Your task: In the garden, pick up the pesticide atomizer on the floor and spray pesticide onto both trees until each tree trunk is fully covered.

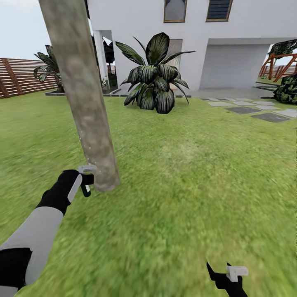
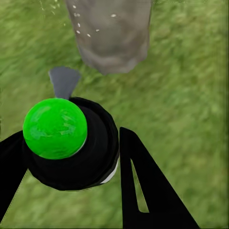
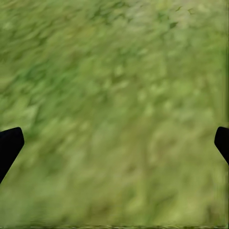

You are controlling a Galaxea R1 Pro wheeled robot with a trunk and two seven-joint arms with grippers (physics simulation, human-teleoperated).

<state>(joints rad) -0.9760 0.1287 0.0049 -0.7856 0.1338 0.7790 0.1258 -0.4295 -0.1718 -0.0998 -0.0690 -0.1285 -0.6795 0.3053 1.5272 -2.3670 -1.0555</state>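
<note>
One thick tree trunk (image 1: 84, 103) of mottled grey-tan bark rises from the lawn at the left of the head view. My left gripper (image 1: 86, 181) hovers low beside its base and is shut on the pesticide atomizer (image 2: 71, 143), a black body with a bright green ball on top. The atomizer's grey nozzle (image 2: 64, 81) points at the foot of the trunk (image 2: 112, 38). A few pale pesticide specks (image 2: 78, 24) dot the bark there. My right gripper (image 1: 222, 274) hangs open over bare grass at the lower right, its fingers (image 3: 9, 145) wide apart.
A broad-leaved dark bush (image 1: 154, 78) stands behind the trunk, in front of a white house (image 1: 231, 49). Grey stepping stones (image 1: 255, 111) lie at the right. A brown slat fence (image 1: 20, 76) runs along the far left. Open grass (image 1: 185, 173) spreads to the right of the trunk.
</note>
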